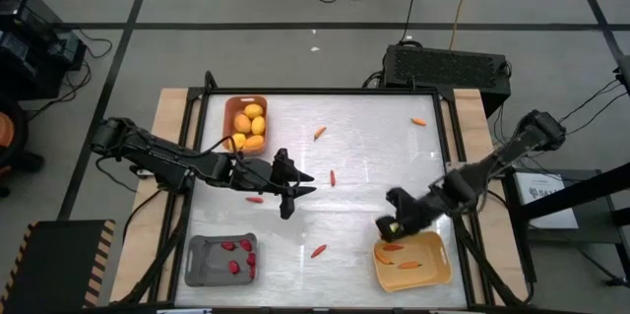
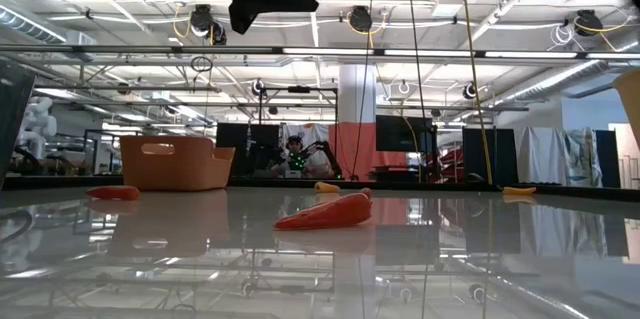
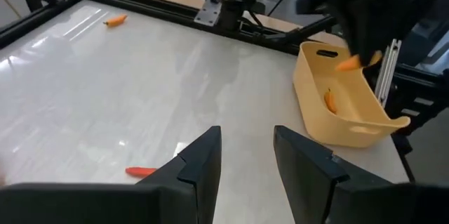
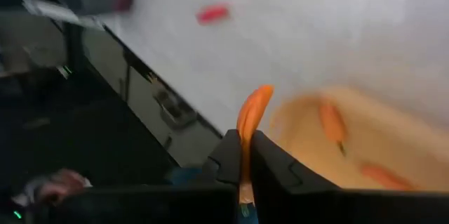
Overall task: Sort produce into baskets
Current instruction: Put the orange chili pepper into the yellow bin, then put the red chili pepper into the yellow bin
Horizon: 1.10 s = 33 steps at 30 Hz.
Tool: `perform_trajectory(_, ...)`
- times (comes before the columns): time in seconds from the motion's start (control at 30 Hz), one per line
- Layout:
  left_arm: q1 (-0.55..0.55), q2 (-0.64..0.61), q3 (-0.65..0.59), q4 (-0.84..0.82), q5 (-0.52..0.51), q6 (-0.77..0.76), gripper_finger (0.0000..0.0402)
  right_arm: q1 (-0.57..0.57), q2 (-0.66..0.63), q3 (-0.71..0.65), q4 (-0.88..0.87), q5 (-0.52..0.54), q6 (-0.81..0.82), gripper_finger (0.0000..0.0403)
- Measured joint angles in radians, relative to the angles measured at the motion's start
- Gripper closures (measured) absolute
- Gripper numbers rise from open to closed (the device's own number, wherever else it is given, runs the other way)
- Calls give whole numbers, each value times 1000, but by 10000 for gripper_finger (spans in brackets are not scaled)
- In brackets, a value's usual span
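My right gripper (image 1: 386, 227) hangs over the far-left corner of the yellow basket (image 1: 433, 273), shut on a thin orange carrot (image 4: 251, 115). Two more carrots (image 1: 399, 263) lie in that basket. My left gripper (image 1: 305, 186) stands open above the middle of the table, nothing between its fingers (image 3: 245, 154). The orange-brown basket (image 1: 232, 107) at the far side holds several mangoes (image 1: 250, 127). The grey basket (image 1: 202, 260) at the near left holds several red strawberries (image 1: 239, 260). My right gripper pinches the carrot's lower part (image 4: 245, 155) between its two fingers. The carrot lies along the fingers, and its free end (image 4: 258, 97) sticks out beyond the fingertips. It is lifted clear, over the yellow basket's rim. The fingers slant down toward the table.
Loose pieces lie on the white table: carrots at the far side (image 1: 320, 132) and far right (image 1: 418, 121), a chilli (image 1: 333, 178) in the middle, another (image 1: 318, 251) near the front, and an orange-red piece (image 1: 255, 199) below the left arm. A black frame (image 1: 448, 137) edges the table.
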Motion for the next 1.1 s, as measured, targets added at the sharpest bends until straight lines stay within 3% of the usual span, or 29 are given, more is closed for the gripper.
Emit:
perform_trajectory(0.23, 2, 0, 0, 1, 0, 24, 263, 176, 95, 19, -7, -6, 125, 363)
perform_trajectory(0.37, 2, 0, 0, 11, -1, -52, 263, 230, 156, 19, -57, -29, 131, 346)
perform_trajectory(0.63, -9, 0, 0, 10, -1, -379, 263, 234, 203, 19, -203, -16, -23, 310)
perform_trajectory(0.8, -53, 0, 0, 9, 25, -484, 263, 234, 208, 19, -221, 2, -125, 278)
perform_trajectory(0.97, -106, 0, 0, -25, 26, -495, 263, 234, 180, 30, -214, 9, -103, 254)
perform_trajectory(1.1, -119, -6, 0, -160, 46, -454, 263, 233, 172, 76, -215, 59, -77, 248)
